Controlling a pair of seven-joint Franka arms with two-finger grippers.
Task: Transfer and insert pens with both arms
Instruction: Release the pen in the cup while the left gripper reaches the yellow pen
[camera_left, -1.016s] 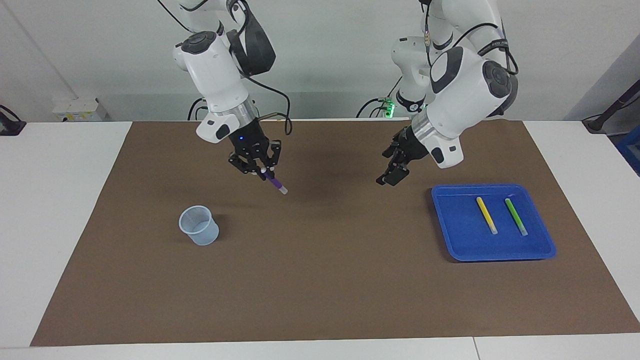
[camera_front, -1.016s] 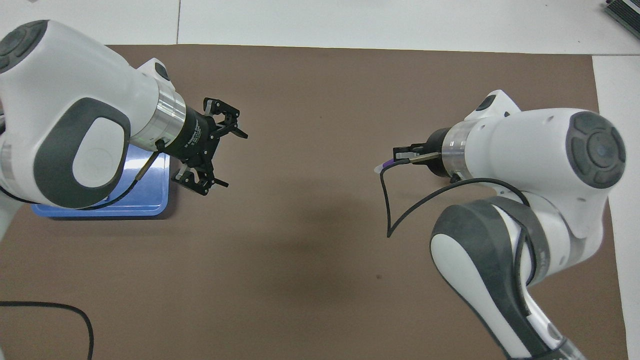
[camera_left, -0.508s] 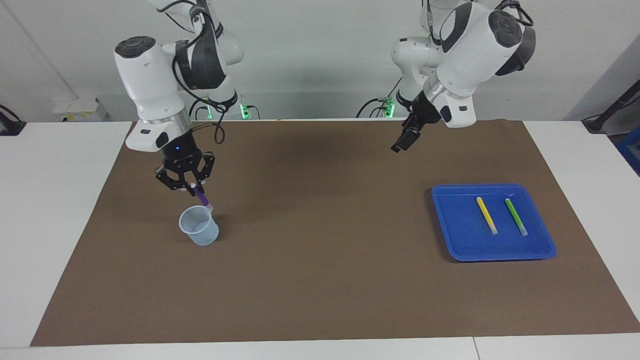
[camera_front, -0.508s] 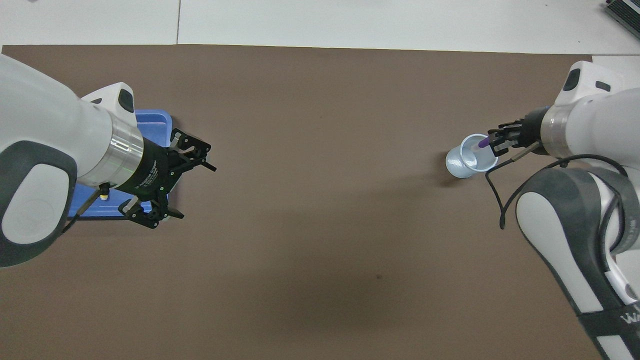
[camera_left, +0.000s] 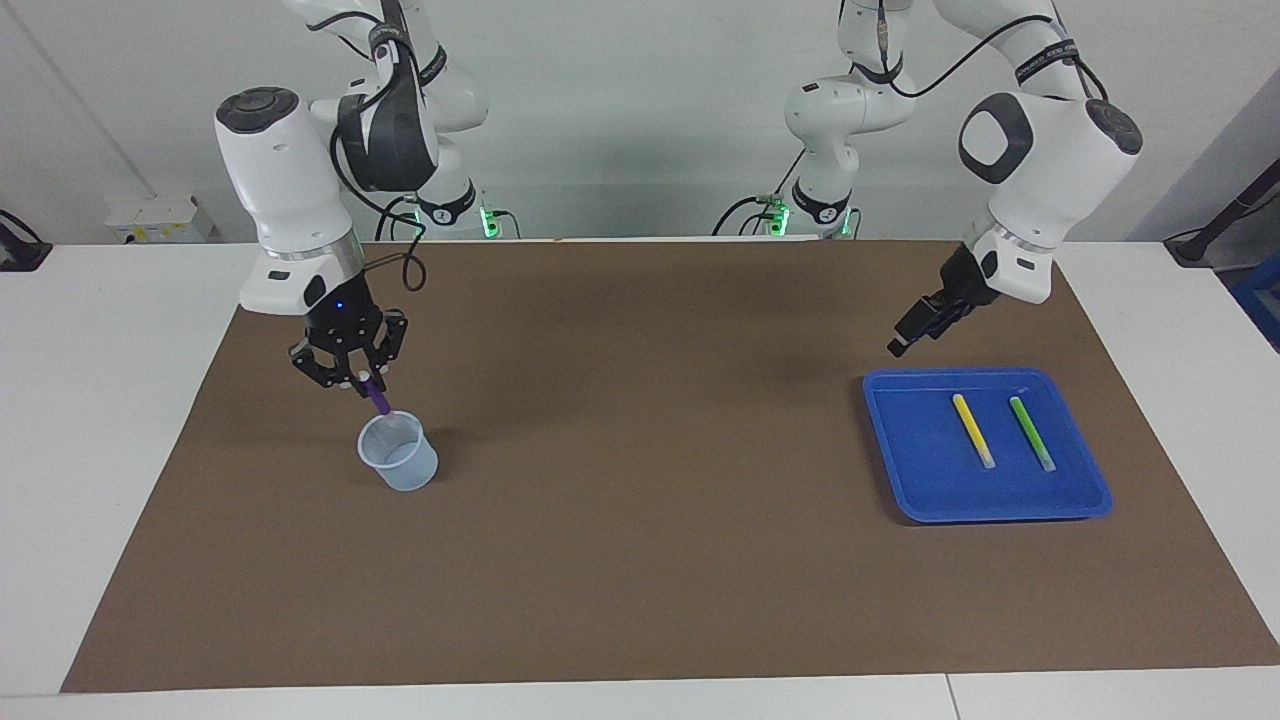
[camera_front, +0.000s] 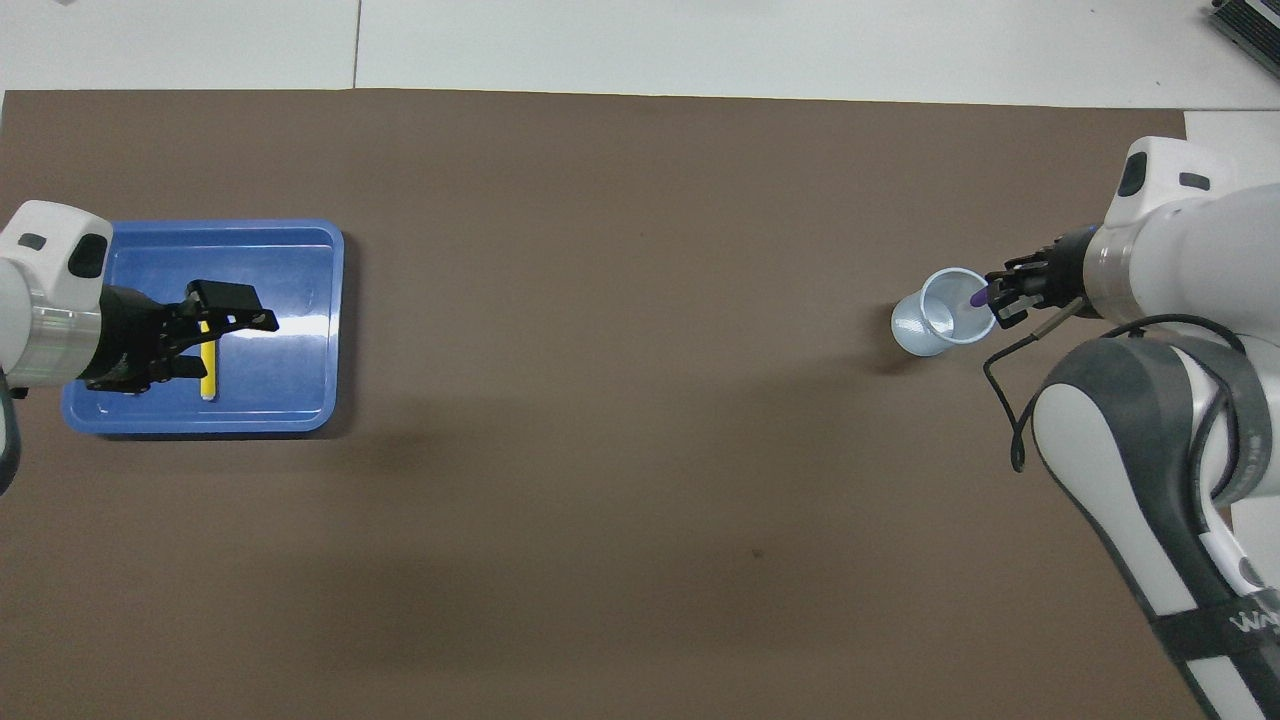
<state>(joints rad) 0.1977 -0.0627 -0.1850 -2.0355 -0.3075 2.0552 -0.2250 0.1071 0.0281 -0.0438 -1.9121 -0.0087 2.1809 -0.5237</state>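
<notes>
My right gripper (camera_left: 356, 381) is shut on the purple pen (camera_left: 379, 399), which slants down with its lower end at the rim of the pale translucent cup (camera_left: 398, 452). From overhead the purple pen (camera_front: 977, 297) pokes from the right gripper (camera_front: 997, 299) over the cup (camera_front: 938, 325). The yellow pen (camera_left: 972, 429) and the green pen (camera_left: 1031, 433) lie side by side in the blue tray (camera_left: 920, 470). My left gripper (camera_left: 906, 339) hangs open above the tray. Overhead, the left gripper (camera_front: 225, 335) covers part of the tray (camera_front: 290, 300); only the yellow pen (camera_front: 207, 362) shows there.
A brown mat (camera_left: 640, 540) covers most of the white table (camera_left: 100, 400). The cup stands toward the right arm's end and the tray toward the left arm's end. A small white box (camera_left: 150, 218) sits at the table's corner near the right arm.
My right arm carried the purple pen from over the mat's middle to the cup and lowered its end to the rim. The left arm swung out over the blue tray.
</notes>
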